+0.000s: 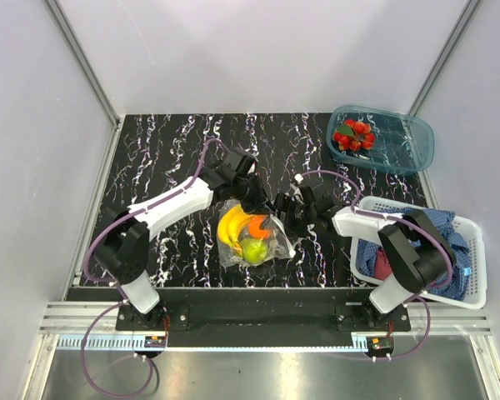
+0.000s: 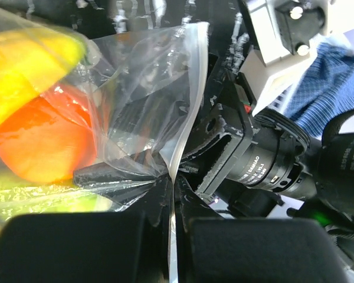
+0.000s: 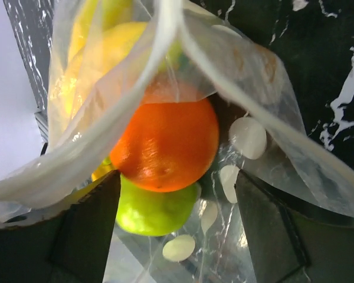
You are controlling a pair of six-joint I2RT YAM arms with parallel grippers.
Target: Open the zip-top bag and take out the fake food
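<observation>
- From above, the zip-top bag (image 1: pixel 277 247) lay on the black marbled table (image 1: pixel 167 142), near the front edge and between the two arms.
- Inside it sat a yellow banana (image 1: pixel 230 227), an orange (image 1: pixel 259 226) and a green round fruit (image 1: pixel 253 250), packed close together.
- The left gripper (image 1: pixel 261 207) met the bag's upper edge, and the right gripper (image 1: pixel 285 218) was just beside it at the same edge. This view was too small to show how either pair of jaws stood.
- The red berry cluster (image 1: pixel 355 136) rested in the teal tray (image 1: pixel 404 150) at the far right corner, well away from the bag.
- A white slatted basket (image 1: pixel 477 293) stood by the right arm and held a blue cloth (image 1: pixel 452 229) and a red cloth (image 1: pixel 384 267).
- In the left wrist view, the left gripper's fingers (image 2: pixel 76 247) were pressed together on the bag's white zip strip, which ran up from between them.
- The clear film spread to the left of the strip, with the orange and banana blurred behind it. The right gripper's black body sat close on the far side.
- In the right wrist view, the right gripper's fingers (image 3: pixel 82 236) stood wide apart with nothing clamped between them.
- The bag's mouth gaped toward that camera, and one lip draped across the left-hand finger.
- The orange sat in the opening, with the green fruit below it and the banana behind, all three inside the film.
</observation>
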